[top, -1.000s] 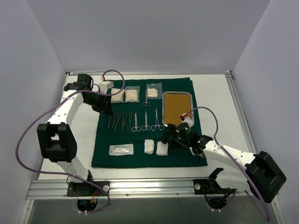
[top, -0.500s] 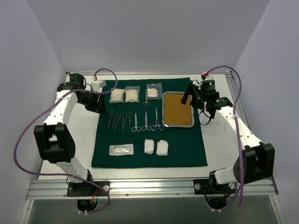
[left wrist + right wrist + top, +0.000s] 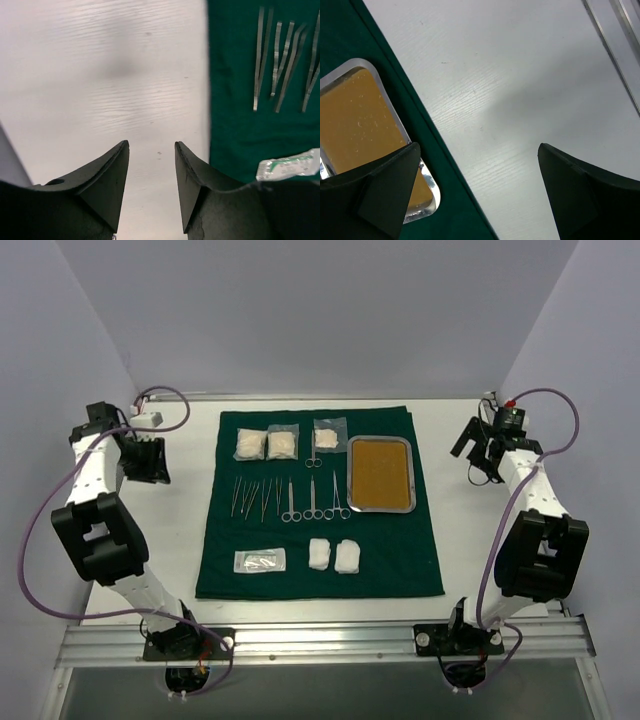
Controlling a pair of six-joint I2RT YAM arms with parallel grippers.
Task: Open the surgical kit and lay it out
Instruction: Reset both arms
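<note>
Drape (image 3: 320,575) looks soft, pinch a corner; forceps (image 3: 252,497) on it likely stiff, slippery, grip mid-shaft. Left tool (image 3: 150,145) half-open, right tool (image 3: 479,146) wide, both empty, off drape.

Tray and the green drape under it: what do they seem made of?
The tray looks like polished metal, probably steel: its rim is silvery and reflective. What the matte orange-brown inside is stays unclear. The drape looks like cloth: dull dark green, no shine, lying flat.
</note>
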